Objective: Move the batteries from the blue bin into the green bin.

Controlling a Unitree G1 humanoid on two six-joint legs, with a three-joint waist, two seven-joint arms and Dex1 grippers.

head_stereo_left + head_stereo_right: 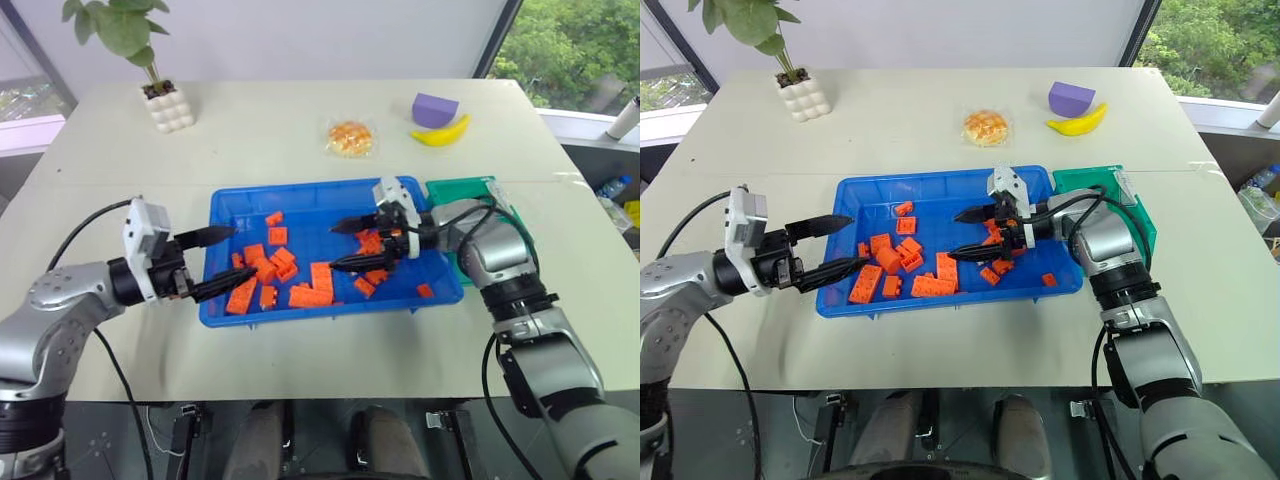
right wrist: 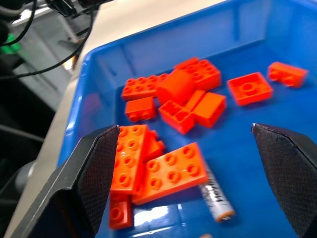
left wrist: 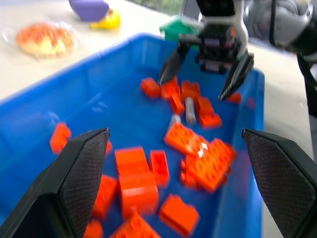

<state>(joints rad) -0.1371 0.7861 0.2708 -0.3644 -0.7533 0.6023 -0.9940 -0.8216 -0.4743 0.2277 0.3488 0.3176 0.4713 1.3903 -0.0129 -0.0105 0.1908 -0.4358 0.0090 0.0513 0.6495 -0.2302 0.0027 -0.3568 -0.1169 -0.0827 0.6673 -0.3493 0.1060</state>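
Orange bricks (image 1: 310,288) crowd the middle of the blue bin (image 1: 300,196), and you have bare floor along its far wall. One battery (image 2: 216,194) lies tight against a flat brick. The green bin (image 1: 1138,218) sits just beside, behind your right forearm.

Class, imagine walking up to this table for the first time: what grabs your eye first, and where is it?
The blue bin at the table's middle, strewn with orange bricks. Two open grippers reach over it: the left gripper at its left rim, the right gripper above the bricks. A battery lies half under a brick.
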